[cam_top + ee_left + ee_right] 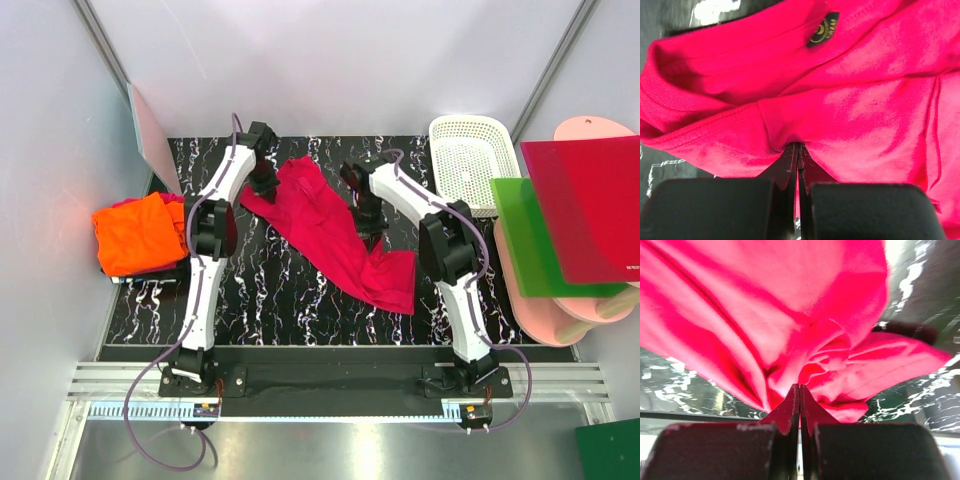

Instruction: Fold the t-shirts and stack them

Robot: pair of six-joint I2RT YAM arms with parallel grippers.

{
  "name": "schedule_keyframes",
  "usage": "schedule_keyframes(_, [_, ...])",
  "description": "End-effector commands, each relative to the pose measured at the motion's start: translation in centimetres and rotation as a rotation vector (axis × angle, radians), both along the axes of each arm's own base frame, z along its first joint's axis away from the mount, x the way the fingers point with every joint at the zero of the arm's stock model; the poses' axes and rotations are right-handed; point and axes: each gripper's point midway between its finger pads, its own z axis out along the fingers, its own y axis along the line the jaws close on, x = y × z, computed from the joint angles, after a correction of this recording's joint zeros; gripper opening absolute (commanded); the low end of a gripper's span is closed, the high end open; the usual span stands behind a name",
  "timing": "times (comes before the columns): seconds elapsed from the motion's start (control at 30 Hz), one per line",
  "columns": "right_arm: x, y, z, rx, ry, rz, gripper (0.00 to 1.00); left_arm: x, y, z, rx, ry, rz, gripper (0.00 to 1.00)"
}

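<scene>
**Left gripper**: the jaws are fully closed. They pinch a fold of the soft crimson-pink short-sleeved t-shirt just below its ribbed collar. A small black neck label with gold print shows on the cloth beyond the pinch.

**Right gripper**: the jaws are likewise fully closed, clamped on a bunched gather of the same shirt. The cloth spreads crumpled from the tips.

**Reference surface:** black white-veined tabletop.

- **Arms:** both arms reach over the far half of the tabletop, the left gripper left of centre and the right gripper right of centre.
- **Crimson-pink shirt:** it runs diagonally across the middle of the tabletop, from the far side by the left gripper to the near right, where its end rests rumpled on the surface. It is unfolded and not flat.
- **Bright orange soft t-shirt**: it sits folded at the tabletop's left edge, well apart from the crimson-pink shirt.
- **White perforated plastic basket**: it stands at the tabletop's far right corner.
- **Boards:** beyond the right edge lies a stiff flat green board. A stiff flat red board overlaps it from above. Both rest on pale pink rounded boards.
</scene>
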Motion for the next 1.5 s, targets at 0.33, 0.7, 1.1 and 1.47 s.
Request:
schedule_keyframes(0.33, [14.4,5.9,7.4,0.223,-0.527,0.0,0.0,-6.3,3.3,14.0,-0.099,-0.235,0.042,0.0])
schedule_keyframes(0.7, [22.3,16.5,6.2,0.736,-0.617,-0.119,0.0,-15.5,3.8,13.0,-0.128,-0.15,0.047,0.0])
schedule_keyframes(1.1, [21.4,14.4,-2.3,0.56,-0.513,-0.191,0.0,-17.8,2.6,10.7,-0.145,-0.065,0.005,0.0])
schedule_keyframes(1.47, [29.4,0.7,-1.6,0.254,-0.755,-0.574,0.0,-20.3,-6.6,9.1,-0.194,0.026,-0.24,0.0])
